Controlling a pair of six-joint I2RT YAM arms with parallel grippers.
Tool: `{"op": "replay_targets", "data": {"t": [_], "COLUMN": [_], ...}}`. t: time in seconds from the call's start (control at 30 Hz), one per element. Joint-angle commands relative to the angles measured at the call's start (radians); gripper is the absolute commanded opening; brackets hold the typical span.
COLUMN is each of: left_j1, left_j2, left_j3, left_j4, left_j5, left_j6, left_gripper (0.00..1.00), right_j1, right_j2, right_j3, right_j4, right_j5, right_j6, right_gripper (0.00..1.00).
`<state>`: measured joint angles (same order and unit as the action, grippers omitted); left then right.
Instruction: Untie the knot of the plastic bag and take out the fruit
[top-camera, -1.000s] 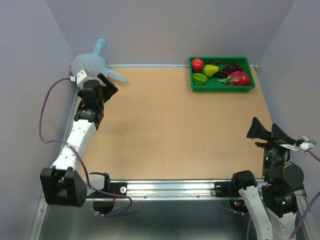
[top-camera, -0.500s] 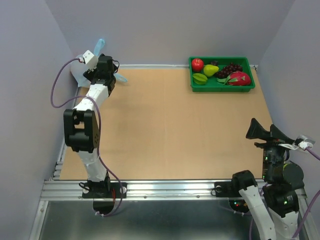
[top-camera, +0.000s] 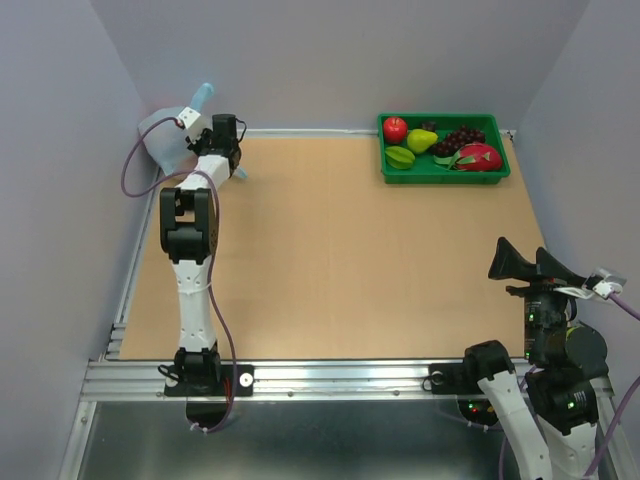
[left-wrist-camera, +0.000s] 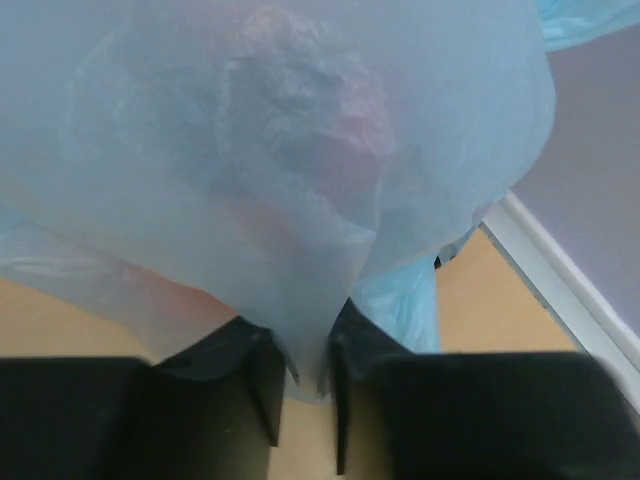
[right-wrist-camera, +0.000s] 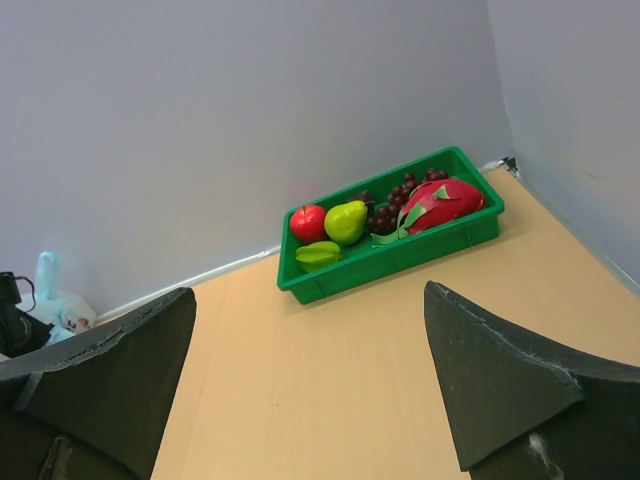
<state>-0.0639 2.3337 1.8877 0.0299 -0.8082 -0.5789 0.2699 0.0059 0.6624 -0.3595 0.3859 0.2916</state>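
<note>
Pinching low fold of plastic bag (left-wrist-camera: 300, 150) at far left corner of table (top-camera: 350, 260), left gripper (left-wrist-camera: 307, 372) jaws narrow on film. Right gripper (right-wrist-camera: 310, 292) gaping, empty. Film seeming light, limp, slippery, tearable; knot, not made out here, likely offering firmer hold.

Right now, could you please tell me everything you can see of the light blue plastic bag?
The plastic bag is thin, translucent light blue film with a pinkish shape showing through. It sits in the far left corner of the table, one tail end pointing up. A fold hangs between the close-set fingers of the left gripper; whether they pinch it is unclear.
</note>
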Motion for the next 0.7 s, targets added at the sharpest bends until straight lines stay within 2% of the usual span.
{"op": "replay_targets", "data": {"t": [0.0,0.03,0.2,0.4,0.47,0.57,0.67], "left_j1": [0.010,0.009,-0.043,-0.204,-0.281,-0.355,-0.433], "left_j2": [-0.075,-0.088,-0.227,-0.446,-0.503,-0.615,-0.724], "left_j3": [0.027,0.015,-0.093,-0.222,-0.278,-0.344,-0.423], "left_j4": [0.008,0.014,0.083,0.090,0.050,-0.052,-0.126], "left_j5": [-0.065,-0.062,-0.060,-0.055,-0.052,0.003,0.203], "left_j6": [0.031,0.043,0.184,0.327,0.321,0.231,0.116], "left_gripper": [0.03,0.00,0.00,0.00,0.00,0.00,0.00], "right_j1": [0.011,0.011,0.011,0.012,0.012,0.012,0.011], "right_j2": [-0.024,-0.026,-0.026,-0.024,-0.024,-0.023,-0.014], "right_j3": [-0.012,-0.012,-0.010,-0.006,-0.004,0.000,0.009], "right_j4": [0.011,0.013,0.014,0.022,0.030,0.037,0.042], "right_j5": [-0.012,-0.010,-0.019,-0.019,-0.038,-0.061,-0.082], "right_j6": [-0.012,-0.011,-0.009,-0.008,-0.023,-0.032,-0.052], "right_gripper": [1.00,1.00,1.00,1.00,1.00,1.00,1.00]}}
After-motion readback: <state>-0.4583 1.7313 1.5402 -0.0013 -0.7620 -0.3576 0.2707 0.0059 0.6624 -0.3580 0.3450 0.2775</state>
